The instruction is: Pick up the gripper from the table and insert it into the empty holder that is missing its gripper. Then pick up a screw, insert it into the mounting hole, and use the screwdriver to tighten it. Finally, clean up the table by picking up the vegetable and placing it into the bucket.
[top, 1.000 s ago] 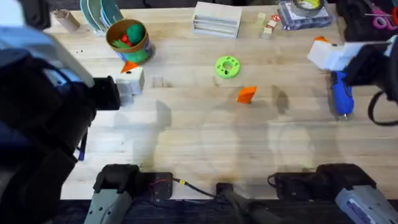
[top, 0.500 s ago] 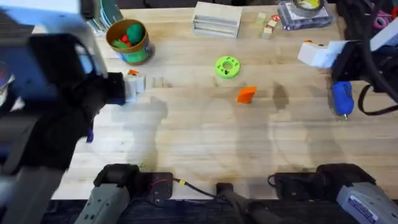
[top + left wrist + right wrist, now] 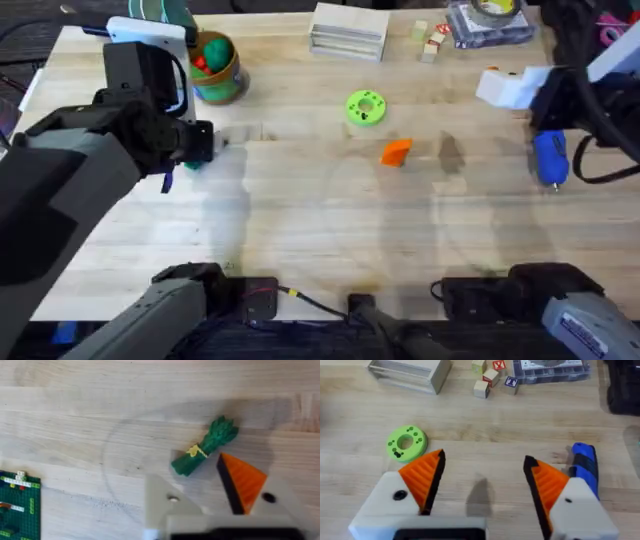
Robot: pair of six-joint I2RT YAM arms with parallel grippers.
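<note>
The loose orange gripper (image 3: pixel 396 151) lies mid-table, in front of a green ring disc (image 3: pixel 365 107). My left gripper (image 3: pixel 205 143) hovers open at the table's left, just in front of the bucket (image 3: pixel 215 68). In the left wrist view, the left gripper (image 3: pixel 186 477) has one bare white finger base, the holder (image 3: pixel 164 502), opposite an orange pad (image 3: pixel 242 482). The green vegetable (image 3: pixel 205 446) lies on the wood just beyond those fingers. My right gripper (image 3: pixel 482 470) is open and empty at the far right, with the blue screwdriver (image 3: pixel 584 462) (image 3: pixel 550 158) beside it.
The bucket holds a green ball and a red piece. A clear box (image 3: pixel 348 28), small wooden blocks (image 3: pixel 430 42) and a parts case (image 3: pixel 488 20) line the far edge. A green brick plate (image 3: pixel 17 505) lies near the left gripper. The green ring (image 3: pixel 406 442) lies ahead of the right gripper.
The left arm has dropped away from the camera and swung over the table's left, its gripper now lower near the bucket. The right gripper shifted slightly to the left.
</note>
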